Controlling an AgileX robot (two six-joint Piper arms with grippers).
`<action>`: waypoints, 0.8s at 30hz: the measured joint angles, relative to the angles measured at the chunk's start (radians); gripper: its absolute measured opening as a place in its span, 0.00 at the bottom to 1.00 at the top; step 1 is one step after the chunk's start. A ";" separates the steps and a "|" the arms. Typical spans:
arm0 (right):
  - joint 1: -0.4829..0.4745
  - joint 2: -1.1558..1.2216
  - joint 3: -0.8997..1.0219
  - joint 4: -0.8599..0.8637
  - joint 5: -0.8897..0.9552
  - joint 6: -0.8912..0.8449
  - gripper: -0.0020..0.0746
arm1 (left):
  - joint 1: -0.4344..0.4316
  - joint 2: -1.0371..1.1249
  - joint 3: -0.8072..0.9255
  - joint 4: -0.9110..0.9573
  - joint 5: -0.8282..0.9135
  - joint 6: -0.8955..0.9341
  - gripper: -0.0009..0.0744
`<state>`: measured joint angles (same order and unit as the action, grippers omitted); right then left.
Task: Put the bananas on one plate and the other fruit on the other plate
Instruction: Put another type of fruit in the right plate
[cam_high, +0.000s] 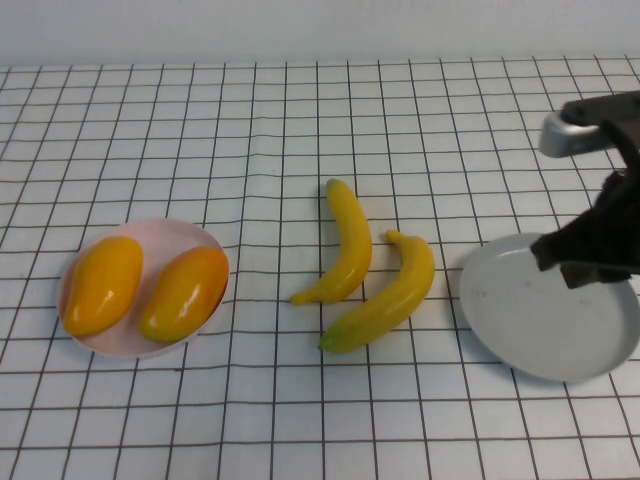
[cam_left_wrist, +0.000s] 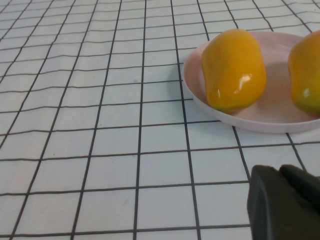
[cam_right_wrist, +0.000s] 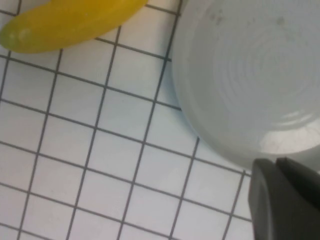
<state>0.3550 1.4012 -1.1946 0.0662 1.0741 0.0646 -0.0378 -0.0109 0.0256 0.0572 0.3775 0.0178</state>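
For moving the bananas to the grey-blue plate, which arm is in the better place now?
The right. The right gripper hangs over the grey-blue plate, and the bananas lie on the table just beside that plate. The left gripper is near the pink plate, which already holds both mangoes.

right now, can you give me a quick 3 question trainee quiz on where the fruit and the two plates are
1. True or false: both plump orange-yellow oval fruits lie on the round pale pink plate.
2. How many long curved yellow plastic bananas are on the round grey-blue plate?
A. none
B. one
C. two
3. Fill in: the right gripper hangs over the ____ plate, while the left gripper, seen only in the left wrist view, is beside the pink one.

Key: 1 true; 2 A, both bananas lie on the checked cloth between the plates; 3 grey-blue.
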 joint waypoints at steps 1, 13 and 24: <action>0.020 0.038 -0.032 -0.014 0.006 0.015 0.01 | 0.000 0.000 0.000 0.000 0.000 0.000 0.01; 0.048 0.421 -0.429 0.033 0.147 0.017 0.52 | 0.000 0.000 0.000 0.000 0.000 0.000 0.01; 0.089 0.779 -0.820 0.030 0.151 0.038 0.62 | 0.000 0.000 0.000 0.000 0.000 0.000 0.01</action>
<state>0.4441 2.1798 -2.0147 0.0962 1.2255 0.1029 -0.0378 -0.0109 0.0256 0.0572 0.3775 0.0178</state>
